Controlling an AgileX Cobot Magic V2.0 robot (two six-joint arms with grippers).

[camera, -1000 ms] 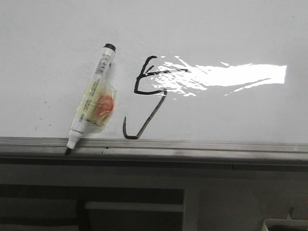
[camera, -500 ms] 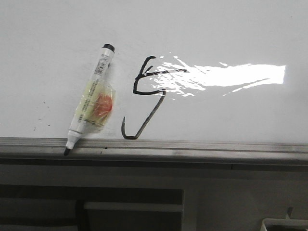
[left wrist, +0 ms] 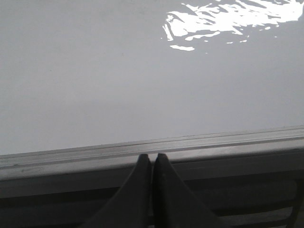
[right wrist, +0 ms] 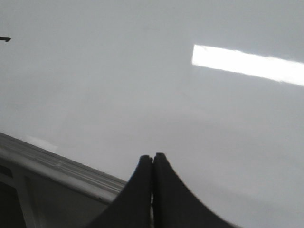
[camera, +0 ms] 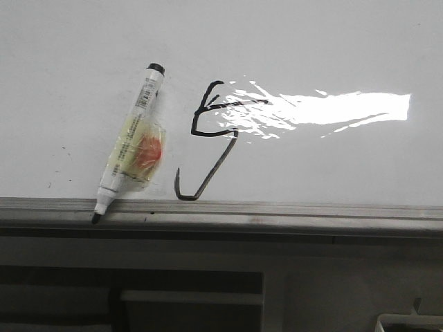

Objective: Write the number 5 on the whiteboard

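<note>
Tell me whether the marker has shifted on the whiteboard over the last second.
Barely. The marker has slid very slightly left and down against the frame rail; the number 5 shifts the same way, so the camera may have moved.

A crooked, thin black hand-drawn number 5 (camera: 211, 135) is seen on the glossy white whiteboard (camera: 332, 48), its hooked tail ending near the grey aluminium front edge.

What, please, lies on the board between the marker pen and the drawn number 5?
In the front view, a crumpled, translucent yellowish piece with a red patch lies against the marker pen, on the side of the number 5.
</note>
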